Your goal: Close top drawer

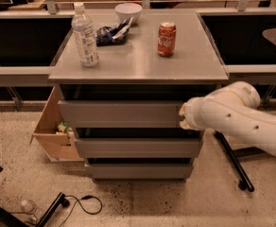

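Observation:
The top drawer (121,113) is the uppermost grey front of the cabinet, flat and without a handle. It stands out a little further than the two lower fronts, with a dark gap above it under the cabinet top (138,63). My white arm comes in from the right. My gripper (184,116) is at the right end of the top drawer's front and seems to touch it.
On the cabinet top stand a water bottle (84,35), a red soda can (167,32), a white bowl (128,13) and a dark snack bag (110,32). A cardboard box (53,129) sits on the floor at the left. A cable (76,203) lies on the floor in front.

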Tool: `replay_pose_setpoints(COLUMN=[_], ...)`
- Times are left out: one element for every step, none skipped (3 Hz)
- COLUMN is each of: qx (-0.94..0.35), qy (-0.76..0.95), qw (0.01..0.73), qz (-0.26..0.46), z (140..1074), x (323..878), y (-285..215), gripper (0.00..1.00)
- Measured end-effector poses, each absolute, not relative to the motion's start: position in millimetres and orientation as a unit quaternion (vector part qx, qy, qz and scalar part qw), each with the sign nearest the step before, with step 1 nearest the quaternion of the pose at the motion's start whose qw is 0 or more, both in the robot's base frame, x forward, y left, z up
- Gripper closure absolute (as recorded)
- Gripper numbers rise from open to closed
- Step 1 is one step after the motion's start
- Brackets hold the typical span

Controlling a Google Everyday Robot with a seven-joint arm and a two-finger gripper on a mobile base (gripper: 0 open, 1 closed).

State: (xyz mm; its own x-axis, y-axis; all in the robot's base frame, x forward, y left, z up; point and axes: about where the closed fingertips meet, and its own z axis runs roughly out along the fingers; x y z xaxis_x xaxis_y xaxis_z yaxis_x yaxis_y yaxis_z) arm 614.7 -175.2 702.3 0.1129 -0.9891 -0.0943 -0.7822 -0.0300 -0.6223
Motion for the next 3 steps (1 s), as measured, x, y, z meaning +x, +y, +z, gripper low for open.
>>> replay_pose_setpoints(qx=[-0.746,-0.771,-0.768], qy=[0.574,0.535,0.547], qw=[0.226,0.171,0.109], qz=[-0.252,-0.299,-0.313], z=[807.3,872.4,909.5], x=[637.8,638.0,597.7], y=[-164.0,-163.4,-189.3], gripper=[0.96,1.00,1.00])
